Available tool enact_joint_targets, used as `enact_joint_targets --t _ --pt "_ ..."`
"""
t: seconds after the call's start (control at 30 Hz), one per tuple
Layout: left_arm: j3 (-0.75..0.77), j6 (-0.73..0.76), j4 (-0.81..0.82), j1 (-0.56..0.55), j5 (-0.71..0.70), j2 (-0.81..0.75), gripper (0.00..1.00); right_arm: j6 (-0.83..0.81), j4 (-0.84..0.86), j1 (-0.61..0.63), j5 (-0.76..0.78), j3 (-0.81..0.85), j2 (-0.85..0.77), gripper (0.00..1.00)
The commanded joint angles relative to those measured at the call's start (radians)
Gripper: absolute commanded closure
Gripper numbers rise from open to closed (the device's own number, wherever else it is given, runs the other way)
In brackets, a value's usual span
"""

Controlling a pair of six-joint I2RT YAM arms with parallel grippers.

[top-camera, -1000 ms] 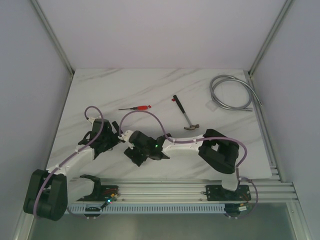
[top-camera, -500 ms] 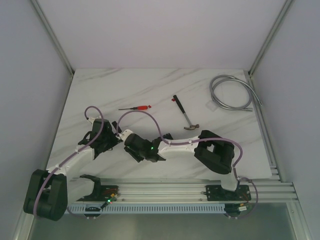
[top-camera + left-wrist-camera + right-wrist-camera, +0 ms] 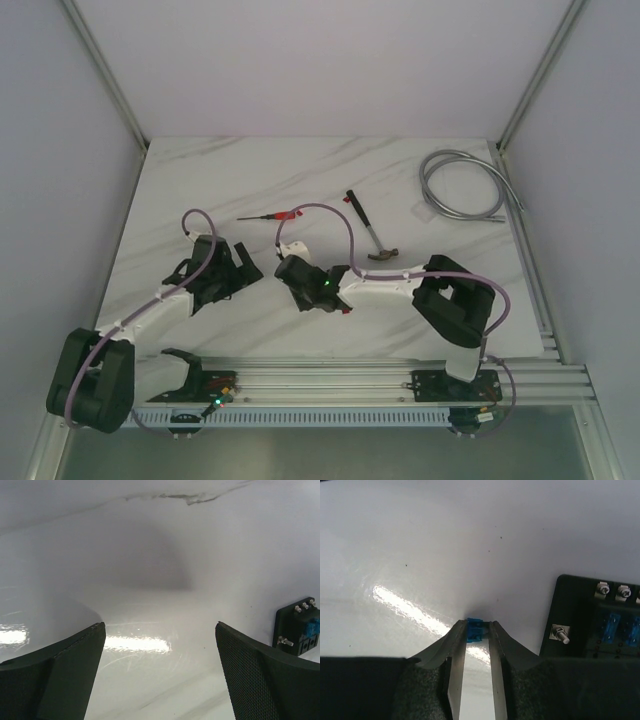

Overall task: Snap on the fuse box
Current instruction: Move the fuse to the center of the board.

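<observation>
My right gripper (image 3: 478,626) is clamped on a small blue plastic fuse (image 3: 474,631). The fuse is pinched at the very tips of the fingers and held low over the white marble table (image 3: 445,540). My left gripper (image 3: 160,630) has its fingers spread wide apart with nothing between them, only bare table beyond.

The small black square plastic fuse box (image 3: 572,605) lies flat on the table. In the right wrist view it sits near my fingertips, off to their right and apart from them. The corner in view shows silver screw terminals and blue fuses seated in its slots. In the left wrist view the fuse box (image 3: 292,622) shows at the right edge, beyond the right-hand finger and partly hidden by it, so it lies outside that gripper's opening. From above I cannot pick the box out among the wrists.

I judge the task partly done: some fuses are in, the one I carry is not, and neither gripper touches the box. I cannot tell whether a cover is fitted. What remains is to bring the fuse rightward over whichever slot is free and press it in until it snaps. The left gripper could perhaps steady the box meanwhile.
</observation>
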Motion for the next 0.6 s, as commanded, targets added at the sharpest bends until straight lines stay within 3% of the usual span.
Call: enact_joint_targets --t 0.0,0.3,0.57 --pt "0.031 0.016 -0.007 -0.027 0.023 0.029 0.0 0.127 -0.162 -0.003 -0.057 -0.036 0.019 0.66" --pt "0.051 0.026 0.021 -0.048 0.04 0.051 0.0 0.14 -0.136 -0.002 -0.161 -0.022 -0.011 0.54" --pt "0.072 0.028 0.019 -0.054 -0.002 0.072 0.0 0.069 -0.075 0.006 -0.24 0.006 -0.012 0.54"
